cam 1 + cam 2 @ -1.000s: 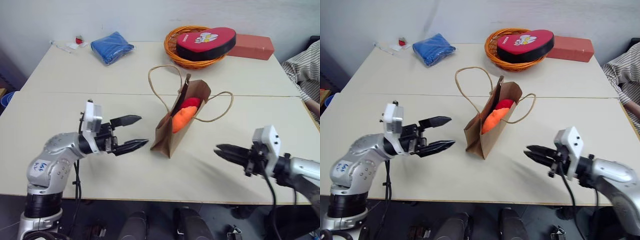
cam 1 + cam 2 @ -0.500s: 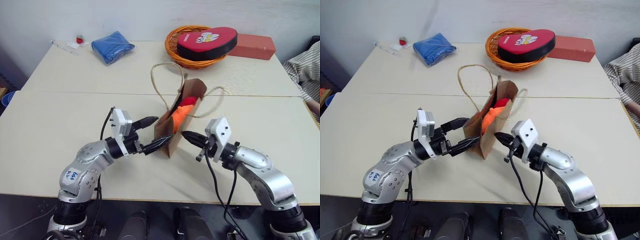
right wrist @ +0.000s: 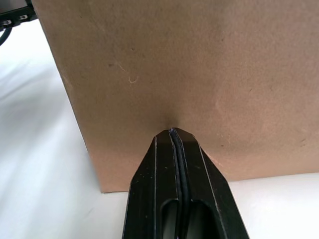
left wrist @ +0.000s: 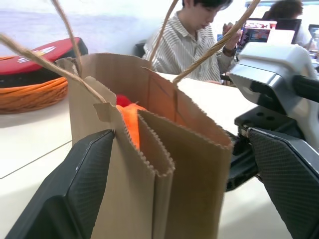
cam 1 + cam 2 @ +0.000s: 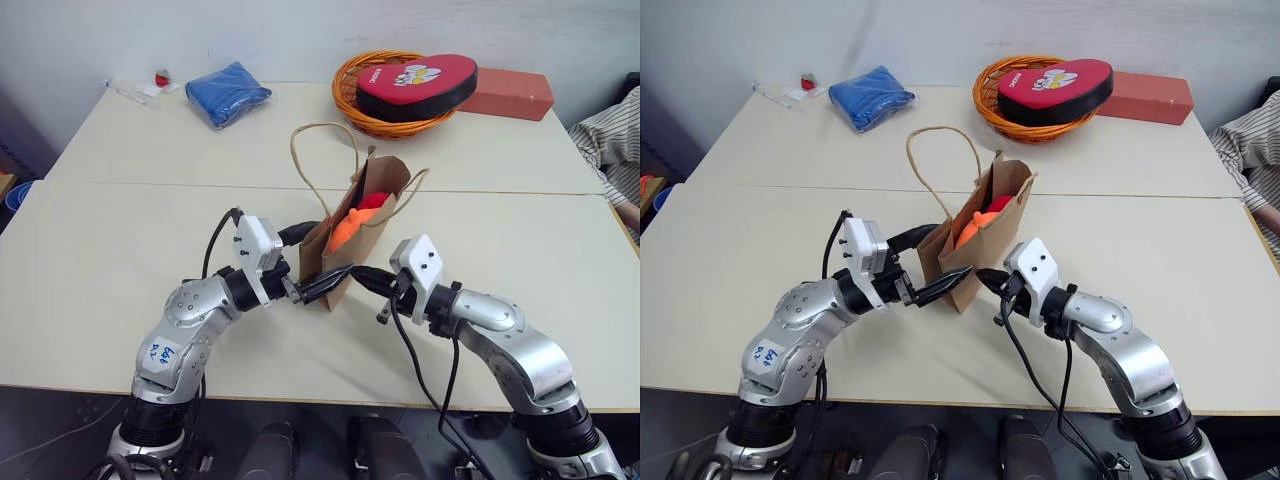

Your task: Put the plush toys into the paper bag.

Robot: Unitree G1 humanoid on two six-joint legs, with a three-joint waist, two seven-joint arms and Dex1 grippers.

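The paper bag stands upright near the middle of the frame on the pale surface, its mouth open upward. Inside it sit the plush toys: the orange toy shows at the opening, and the red toy lies just behind it, deeper in the bag. Two twine handles rise from the rim, one looping up and to the left, the other bending to the right.

The left pincer reaches in from the lower left with its two black fingers spread wide, one on each side of the bag's near end; in the left wrist view the bag's folded edge stands between those fingers. The right pincer comes from the lower right with its fingers pressed together, and its tip touches the bag's flat side low down; the right wrist view shows that tip making a small dent in the brown paper.

Further up the frame, an orange wicker basket holds a red heart-shaped cushion, with a red-brown block just to its right. A blue folded cloth lies at the upper left. A person in a striped shirt sits at the right edge.
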